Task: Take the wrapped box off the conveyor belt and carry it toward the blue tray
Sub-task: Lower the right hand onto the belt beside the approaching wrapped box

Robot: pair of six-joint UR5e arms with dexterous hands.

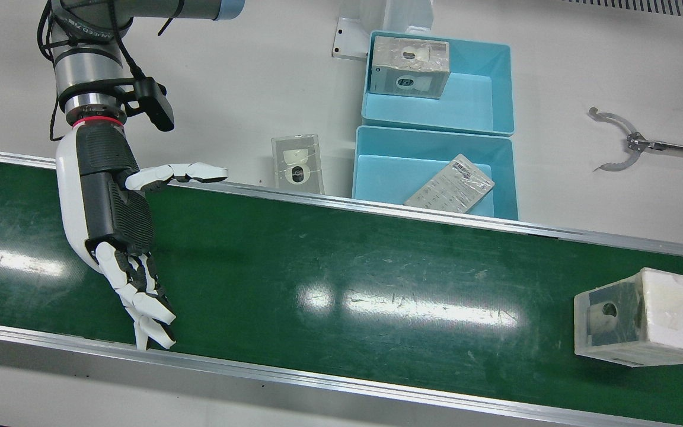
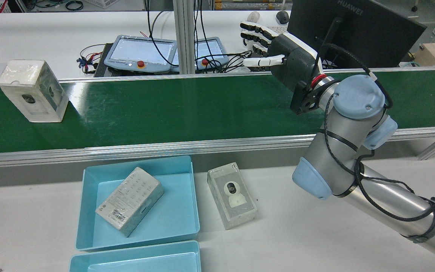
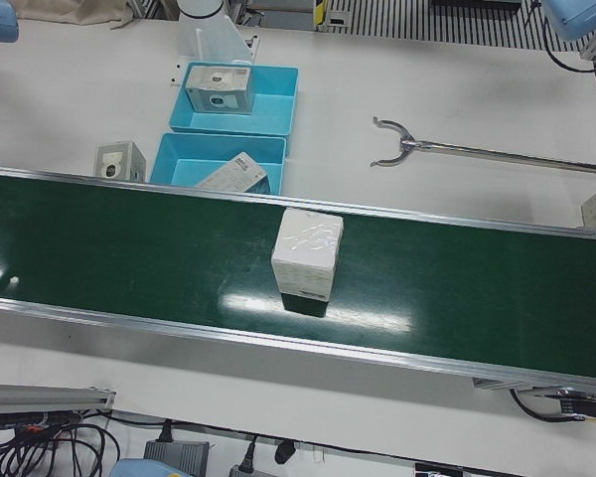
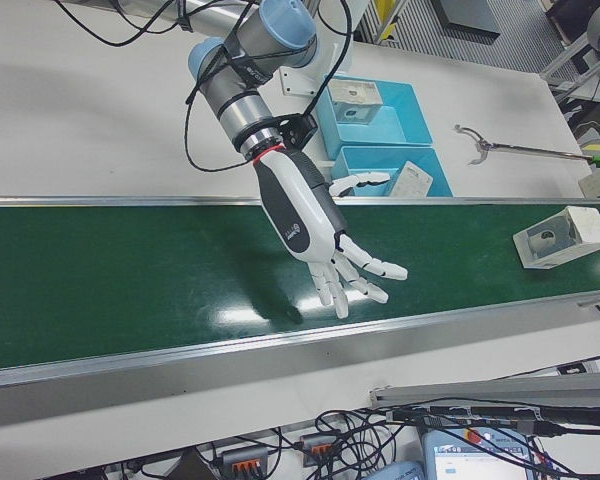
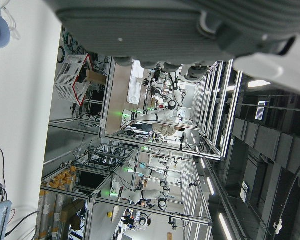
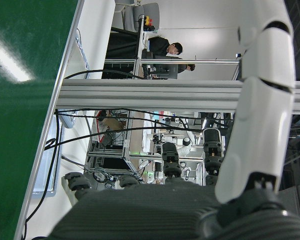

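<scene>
The wrapped box [image 1: 644,323] stands on the green conveyor belt [image 1: 341,267], near the right end of the front view; it also shows as the box [image 2: 32,90] at the belt's left end in the rear view, box [image 3: 308,253] and box [image 4: 562,237]. My right hand [image 1: 116,219] hovers open over the belt far from it, fingers spread, thumb out; it is the same right hand [image 2: 278,49] and right hand [image 4: 315,230]. The blue tray [image 1: 365,172] lies beside the belt with a wrapped box inside. My left hand [image 5: 190,30] shows only in its own view, holding nothing.
A second blue tray [image 1: 498,77] behind the first holds another box. A wrapped camera box [image 1: 297,163] lies on the white table next to the trays. A metal grabber tool [image 1: 620,142] lies further along. Teach pendants [image 2: 138,53] and a monitor [image 2: 353,26] stand beyond the belt.
</scene>
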